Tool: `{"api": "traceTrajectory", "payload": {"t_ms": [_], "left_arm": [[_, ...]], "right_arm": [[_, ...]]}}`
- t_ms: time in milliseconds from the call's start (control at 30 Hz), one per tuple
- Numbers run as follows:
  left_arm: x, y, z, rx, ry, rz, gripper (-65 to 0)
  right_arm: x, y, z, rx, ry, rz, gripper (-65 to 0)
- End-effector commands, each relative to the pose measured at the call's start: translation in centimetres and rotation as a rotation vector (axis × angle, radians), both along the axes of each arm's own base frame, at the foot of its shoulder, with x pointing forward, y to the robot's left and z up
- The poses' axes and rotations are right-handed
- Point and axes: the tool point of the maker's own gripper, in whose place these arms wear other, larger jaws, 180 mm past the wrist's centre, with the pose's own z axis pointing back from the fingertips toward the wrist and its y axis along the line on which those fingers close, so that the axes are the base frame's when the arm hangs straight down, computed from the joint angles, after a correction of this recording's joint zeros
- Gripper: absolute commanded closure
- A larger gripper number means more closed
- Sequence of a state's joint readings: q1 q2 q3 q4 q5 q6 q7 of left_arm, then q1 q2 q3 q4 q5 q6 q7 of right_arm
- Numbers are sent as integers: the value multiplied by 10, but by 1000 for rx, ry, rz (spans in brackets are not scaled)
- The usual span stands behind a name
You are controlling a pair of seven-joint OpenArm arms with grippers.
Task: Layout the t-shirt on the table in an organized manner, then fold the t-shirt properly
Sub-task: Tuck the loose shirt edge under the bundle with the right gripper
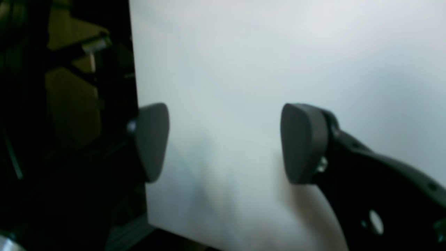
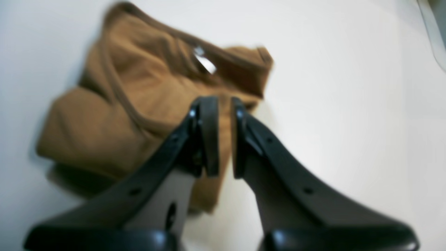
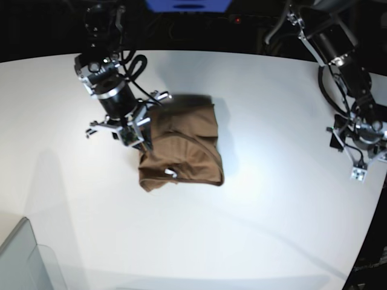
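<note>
On the table [image 3: 272, 199], left of centre in the base view, the shirt [image 3: 184, 148] lay bunched in a rough brown rectangle, its white tag [image 3: 170, 174] showing near the edge closest to the camera. Over the shirt's left edge in that view, the right gripper [image 3: 144, 134] hung on its arm. From the right wrist camera, its fingers [image 2: 209, 136] stood nearly together with only a thin slit between them, and brown cloth showed through that slit; whether they pinched it I could not tell. Well apart, near the table's far right side, the left gripper [image 1: 224, 143] hovered with its jaws spread wide over bare white surface. A grey bin [image 3: 24, 260] sat at the lower left corner.
</note>
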State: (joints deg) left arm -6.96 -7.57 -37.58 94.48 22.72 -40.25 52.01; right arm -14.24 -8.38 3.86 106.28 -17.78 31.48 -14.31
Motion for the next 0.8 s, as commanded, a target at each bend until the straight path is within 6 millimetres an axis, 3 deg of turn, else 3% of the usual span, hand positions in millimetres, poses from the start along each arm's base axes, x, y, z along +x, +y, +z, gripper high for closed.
{"api": "traceTrajectory", "payload": {"t_ms": [0, 100, 333, 533, 767], "left_arm": [[1, 7, 16, 24, -49, 6, -485], [-24, 14, 11, 43, -27, 36, -485], [-71, 15, 0, 63, 26, 76, -485], [-91, 12, -5, 73, 60, 76, -485], [-99, 11, -11, 71, 83, 75, -485]], "right_arm": [[10, 7, 18, 24, -65, 16, -48], [25, 21, 19, 35, -76, 54, -48], [69, 21, 2, 21, -48, 81, -48], [90, 16, -30, 2, 31, 100, -48], [117, 4, -43, -20, 74, 99, -48]]}}
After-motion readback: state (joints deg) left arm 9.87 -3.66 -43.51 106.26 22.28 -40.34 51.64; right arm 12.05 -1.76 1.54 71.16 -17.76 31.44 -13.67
